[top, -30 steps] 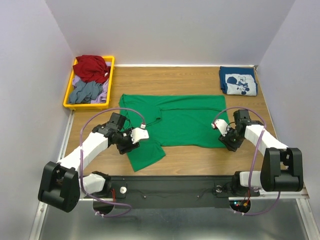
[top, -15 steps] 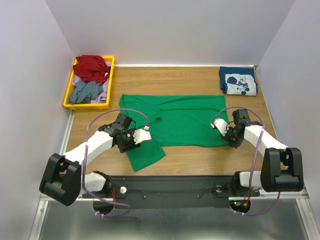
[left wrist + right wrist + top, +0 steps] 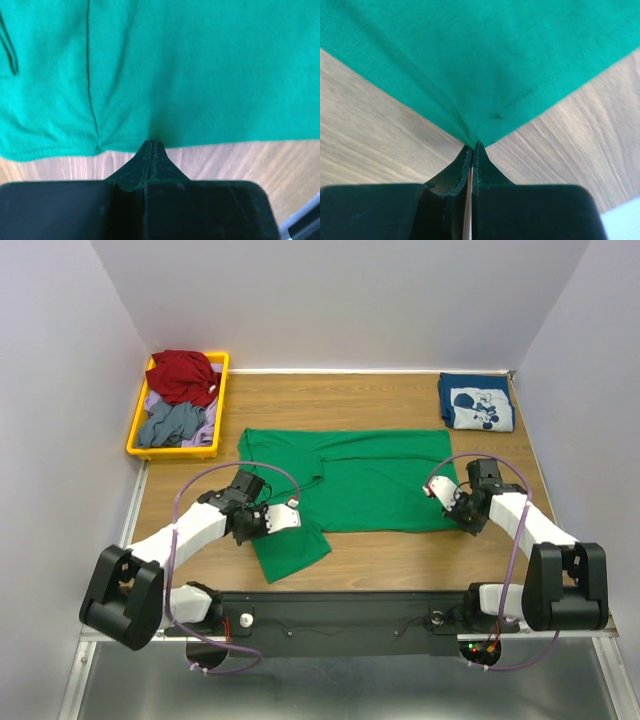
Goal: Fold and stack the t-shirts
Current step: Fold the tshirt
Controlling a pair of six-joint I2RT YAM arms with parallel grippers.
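A bright green t-shirt (image 3: 360, 485) lies spread flat on the wooden table, one sleeve pointing toward the near edge. My left gripper (image 3: 262, 521) is at the shirt's left side by that sleeve. In the left wrist view its tips (image 3: 151, 145) are shut on the green hem (image 3: 60, 150). My right gripper (image 3: 459, 513) is at the shirt's near right corner. In the right wrist view its tips (image 3: 472, 147) are shut on that corner, and the cloth (image 3: 485, 60) puckers into them. A navy blue t-shirt (image 3: 476, 402) with a white print lies folded at the back right.
A yellow bin (image 3: 135, 436) at the back left holds red, grey and lavender clothes. Pale walls close in the left, back and right sides. A black rail (image 3: 340, 612) with both arm bases runs along the near edge.
Both grippers have gone from open to shut on the green t-shirt's edge. The left one shifted slightly onto the cloth; the right one edged up to the corner.
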